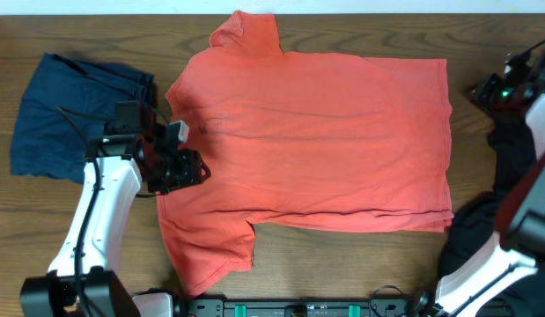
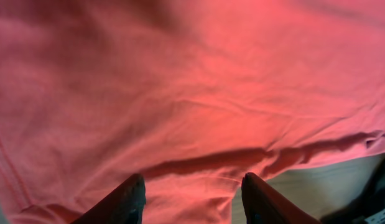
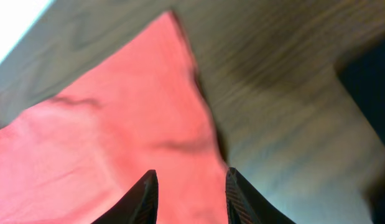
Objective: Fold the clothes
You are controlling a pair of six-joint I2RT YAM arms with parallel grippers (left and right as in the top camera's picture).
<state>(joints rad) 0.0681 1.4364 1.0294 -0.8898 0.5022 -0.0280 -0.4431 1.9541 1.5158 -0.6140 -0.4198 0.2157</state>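
1. The left arm (image 1: 105, 207) rose from the table's near left corner. Its white links reached forward and bent inward toward the shirt's collar end.
2. The left gripper (image 2: 193, 180) hung low over the coral-red T-shirt (image 1: 325, 141). Its two dark fingers (image 2: 131, 200) stood apart over the fabric with nothing pinched between them.
3. The right arm (image 1: 479, 273) came up along the right edge of the overhead view, with its wrist near the shirt's far hem corner.
4. The right gripper (image 3: 191, 174) pointed at that corner. Its fingers (image 3: 147, 196) were parted, and the cloth lay under the gap rather than clamped in it.
5. The T-shirt lay spread flat in the middle of the table (image 1: 360, 269). Its long axis ran left to right in the overhead view, with the collar toward the left arm and the hem toward the right arm.
6. One short sleeve pointed to the far edge and the other to the near edge.
7. The fabric was a soft, matte knit with shallow creases, and a stitched seam ran along the hem.
8. A small dark mark showed near the collar, too faint to read.
9. A navy garment (image 1: 69, 114) lay rumpled just left of the collar, behind the left arm.
10. The table top was dark brown wood with visible grain.
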